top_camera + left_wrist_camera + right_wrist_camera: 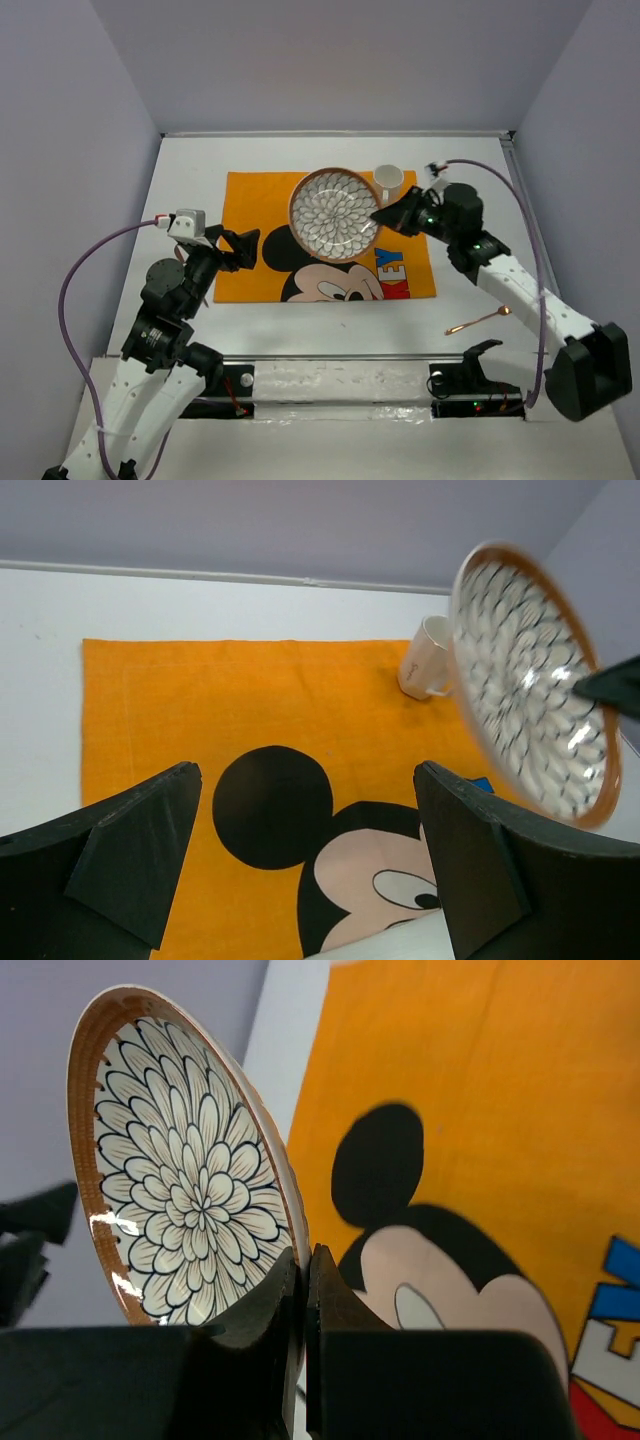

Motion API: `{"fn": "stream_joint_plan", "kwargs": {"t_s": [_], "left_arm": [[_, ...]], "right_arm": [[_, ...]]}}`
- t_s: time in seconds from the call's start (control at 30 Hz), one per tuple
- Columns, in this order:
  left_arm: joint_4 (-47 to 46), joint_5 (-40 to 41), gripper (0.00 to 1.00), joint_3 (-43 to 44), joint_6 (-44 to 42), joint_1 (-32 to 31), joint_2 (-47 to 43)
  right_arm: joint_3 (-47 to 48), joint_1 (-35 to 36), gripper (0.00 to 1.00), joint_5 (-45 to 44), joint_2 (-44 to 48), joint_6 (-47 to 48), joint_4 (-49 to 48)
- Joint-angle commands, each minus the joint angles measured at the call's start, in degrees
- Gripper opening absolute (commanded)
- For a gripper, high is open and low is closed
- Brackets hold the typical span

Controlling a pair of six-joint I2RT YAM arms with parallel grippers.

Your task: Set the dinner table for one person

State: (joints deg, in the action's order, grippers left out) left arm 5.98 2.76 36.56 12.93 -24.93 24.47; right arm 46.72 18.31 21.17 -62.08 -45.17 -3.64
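Observation:
A round plate (335, 211) with a brown rim and a flower pattern hangs above the orange Mickey Mouse mat (258, 205) on the white dinner table (190, 160). My right gripper (381, 215) is shut on the plate's right rim; in the right wrist view the plate (180, 1160) stands on edge between the closed fingers (305, 1280). My left gripper (243, 250) is open and empty over the mat's left side, its fingers (150, 850) wide apart; the plate (535, 680) shows at the right of that view. A white mug (388, 180) stands behind the plate.
A thin copper spoon (478, 320) lies on the white table at the right, off the mat. The mug also shows in the left wrist view (428, 660). Grey walls close in the table at the back and both sides.

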Motion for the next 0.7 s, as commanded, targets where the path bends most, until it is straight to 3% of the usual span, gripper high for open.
{"fn": "stream_joint_plan", "kwargs": {"t_s": [0.0, 0.23, 0.67], "left_arm": [[-2.55, 3.38, 0.99, 0.71, -0.45, 1.46, -0.47], [-2.55, 3.56, 0.99, 0.62, -0.36, 2.51, 0.49], [-2.55, 2.86, 0.99, 0.53, -0.36, 2.78, 0.84]], "right_arm": [[4.69, 9.8, 0.0, -2.62, -8.74, -3.08, -13.49], [9.52, 15.35, 0.0, -7.1, -23.41, -3.35, -20.52], [13.31, 15.36, 0.0, -11.85, -34.94, -4.31, -22.2]]}}
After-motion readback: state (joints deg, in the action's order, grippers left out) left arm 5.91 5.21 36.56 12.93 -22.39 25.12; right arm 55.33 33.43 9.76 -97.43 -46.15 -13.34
